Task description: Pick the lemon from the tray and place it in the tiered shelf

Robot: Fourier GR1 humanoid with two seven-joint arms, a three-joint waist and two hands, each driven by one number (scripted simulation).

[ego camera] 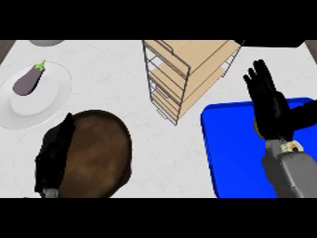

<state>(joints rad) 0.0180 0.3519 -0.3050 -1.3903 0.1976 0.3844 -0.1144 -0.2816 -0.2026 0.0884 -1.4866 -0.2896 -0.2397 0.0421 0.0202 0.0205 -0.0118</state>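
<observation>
On the white plate (23,109) lies an eggplant (28,81); right hand (270,104) spread wide over blue tray (219,153).

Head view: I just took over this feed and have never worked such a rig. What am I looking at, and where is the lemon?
This is seen from the robot's head, looking steeply down at the counter. The right hand, black on a grey forearm, is over the blue tray, fingers straight; a sliver of yellow beside its palm may be the lemon, mostly hidden. The left hand is lower left, beside a brown wooden board. The tiered shelf stands at the centre top. An eggplant lies on a white plate.
</observation>
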